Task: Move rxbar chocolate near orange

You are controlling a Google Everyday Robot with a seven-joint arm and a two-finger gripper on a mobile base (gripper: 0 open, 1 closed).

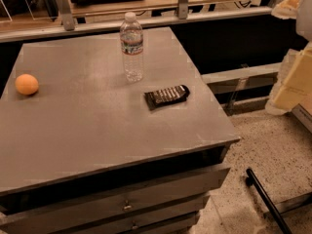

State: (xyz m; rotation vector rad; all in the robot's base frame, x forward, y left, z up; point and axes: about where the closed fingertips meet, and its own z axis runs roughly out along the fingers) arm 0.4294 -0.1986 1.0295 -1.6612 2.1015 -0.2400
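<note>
Worktop (97, 130) in grey is carrying three things. The snack bar (167, 96) in its black wrapper is lying flat toward the right side, while the orange (26, 84) is sitting well apart from it by the left edge. A clear water bottle (132, 45) is standing upright just behind the bar, far closer to it than to the fruit. Drawers (126, 206) are showing below the worktop's front, and a black rod (265, 199) is lying on the speckled floor (273, 145). Pale cream shapes (292, 82) are filling the right edge. The tool is showing in this view, and its fingers are wide apart.
</note>
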